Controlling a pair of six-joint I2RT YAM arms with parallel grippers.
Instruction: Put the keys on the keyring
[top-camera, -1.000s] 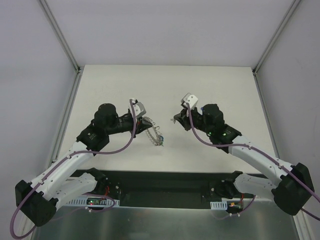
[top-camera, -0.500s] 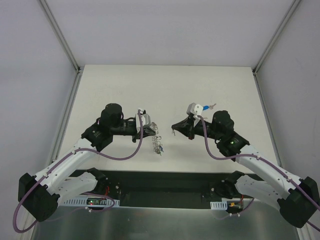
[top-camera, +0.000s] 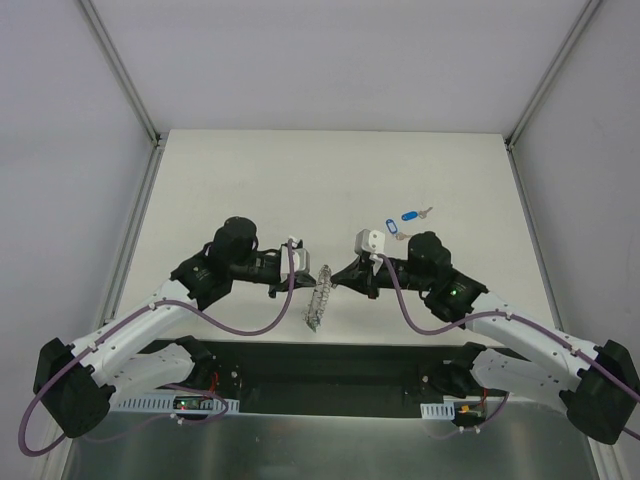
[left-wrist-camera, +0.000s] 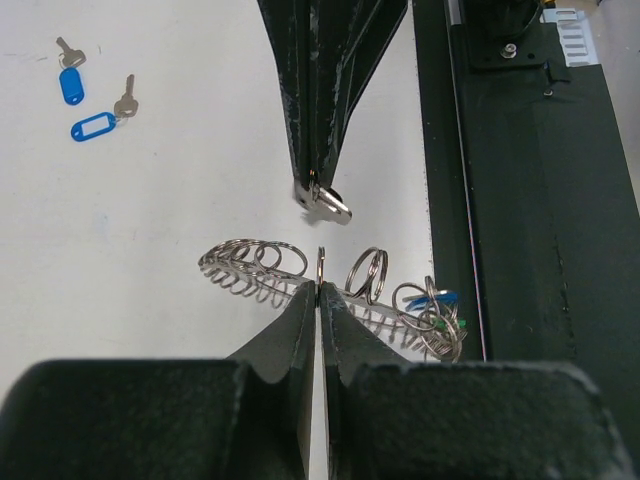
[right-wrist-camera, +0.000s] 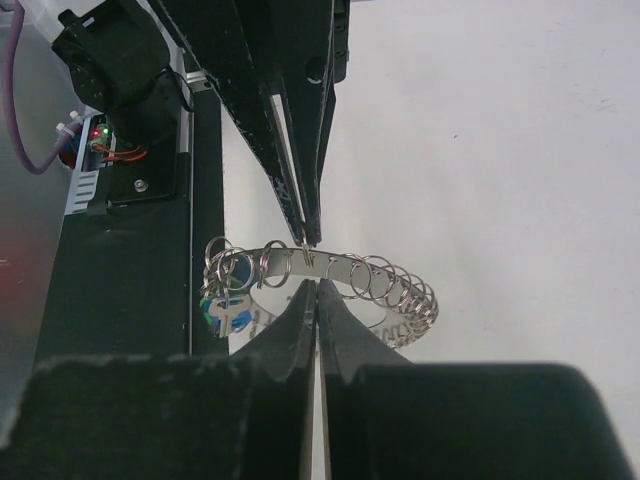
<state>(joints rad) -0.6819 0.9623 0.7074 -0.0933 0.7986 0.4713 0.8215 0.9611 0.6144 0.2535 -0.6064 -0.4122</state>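
Observation:
The keyring (top-camera: 319, 302), a grey metal loop edged with wire rings, hangs edge-on between the arms. My left gripper (top-camera: 311, 281) is shut on one of its small wire rings (left-wrist-camera: 321, 266). The loop (right-wrist-camera: 340, 268) carries blue and green tags (right-wrist-camera: 222, 308) at one end. My right gripper (top-camera: 336, 277) is shut on a small silver key (left-wrist-camera: 328, 203), held just above the pinched ring, apart from it. Two more keys with blue tags (top-camera: 391, 228) (top-camera: 410, 214) lie on the table behind the right arm; they also show in the left wrist view (left-wrist-camera: 70, 84) (left-wrist-camera: 94, 126).
The black base plate (left-wrist-camera: 530, 200) runs along the near table edge, just beside the keyring. White walls with metal frame posts (top-camera: 130, 85) enclose the table on three sides.
Both grippers have moved toward each other and toward the near edge. The keyring has swung edge-on between them. The right arm has moved off the two blue-tagged keys, which now show.

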